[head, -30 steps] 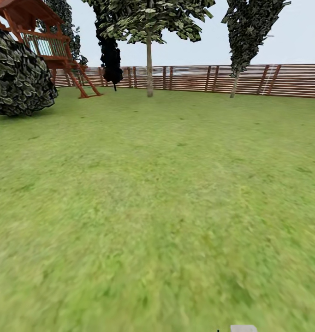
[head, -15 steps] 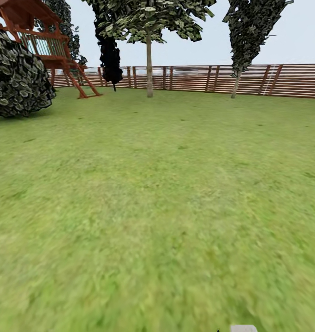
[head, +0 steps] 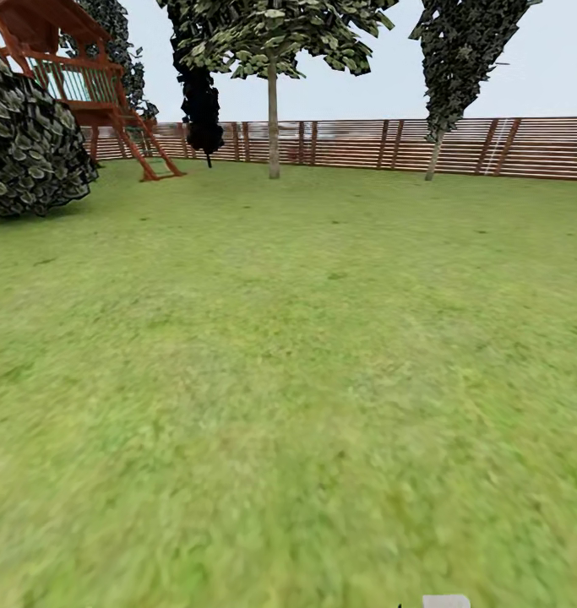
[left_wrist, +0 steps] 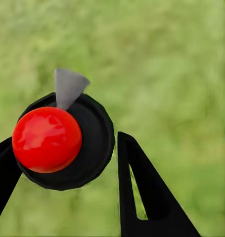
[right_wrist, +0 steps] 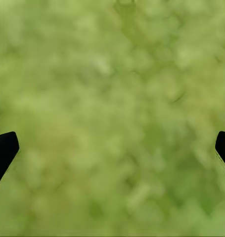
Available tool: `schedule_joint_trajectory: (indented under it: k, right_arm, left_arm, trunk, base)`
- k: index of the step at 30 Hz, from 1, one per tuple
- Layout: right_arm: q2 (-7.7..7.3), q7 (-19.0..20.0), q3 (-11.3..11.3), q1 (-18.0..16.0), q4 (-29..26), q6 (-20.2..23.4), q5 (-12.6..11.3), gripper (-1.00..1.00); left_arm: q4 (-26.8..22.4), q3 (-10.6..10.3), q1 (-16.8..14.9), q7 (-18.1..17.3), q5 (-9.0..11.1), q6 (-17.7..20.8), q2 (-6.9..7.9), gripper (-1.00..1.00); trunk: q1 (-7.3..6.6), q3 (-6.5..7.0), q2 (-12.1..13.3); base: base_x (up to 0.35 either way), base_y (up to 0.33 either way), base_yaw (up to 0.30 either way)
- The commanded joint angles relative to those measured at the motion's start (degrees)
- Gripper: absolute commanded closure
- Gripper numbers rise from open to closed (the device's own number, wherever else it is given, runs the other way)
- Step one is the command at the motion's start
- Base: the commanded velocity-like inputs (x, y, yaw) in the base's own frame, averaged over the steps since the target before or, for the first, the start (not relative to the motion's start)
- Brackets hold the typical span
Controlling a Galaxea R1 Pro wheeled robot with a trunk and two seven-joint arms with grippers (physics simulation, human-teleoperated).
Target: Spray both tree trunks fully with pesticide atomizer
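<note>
Your left gripper (left_wrist: 63, 163) is clamping the pesticide atomizer (left_wrist: 63, 140) above the lawn (head: 305, 380). Your right gripper (right_wrist: 112, 148) is hanging with jaws spread wide.

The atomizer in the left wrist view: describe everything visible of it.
The atomizer shows from above as a round black disc-shaped body topped by a glossy red ball, smooth like plastic, with a pale grey cone-shaped nozzle sticking out from one edge. It sits between the black fingers of the left gripper, which close against its sides, holding it above blurred green grass. Its lower body is hidden.
</note>
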Motion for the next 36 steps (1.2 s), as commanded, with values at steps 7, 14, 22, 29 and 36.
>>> schedule_joint_trajectory:
  k: [7,14,22,29,36]
  right_arm:
    - [0.00,-0.26,-0.41,-0.04,0.07,-0.16,0.61,-1.00]
    - [0.00,-0.23,-0.41,-0.04,0.07,-0.16,0.61,-1.00]
    - [0.00,-0.22,-0.41,-0.04,0.07,-0.16,0.61,-1.00]
    - [0.00,-0.24,-0.41,-0.04,0.07,-0.16,0.61,-1.00]
    - [0.00,-0.23,-0.41,-0.04,0.07,-0.16,0.61,-1.00]
  left_arm:
    - [0.07,0.03,-0.04,0.34,-0.41,-0.22,0.01,1.00]
    - [0.07,0.01,-0.04,0.34,-0.41,-0.22,0.01,1.00]
    - [0.07,-0.05,-0.04,0.34,-0.41,-0.22,0.01,1.00]
    - [0.07,-0.05,-0.04,0.34,-0.41,-0.22,0.01,1.00]
    - [0.07,-0.05,-0.04,0.34,-0.43,-0.22,0.01,1.00]
  trunk:
    - [0.03,-0.05,-0.02]
    - [0.03,-0.05,-0.02]
    - [0.03,-0.05,-0.02]
    - [0.03,-0.05,-0.02]
    - [0.03,-0.05,-0.02]
  base:
    - [0.338,0.000,0.000]
    - [0.338,0.000,0.000]
    - [0.338,0.000,0.000]
    - [0.338,0.000,0.000]
    - [0.338,0.000,0.000]
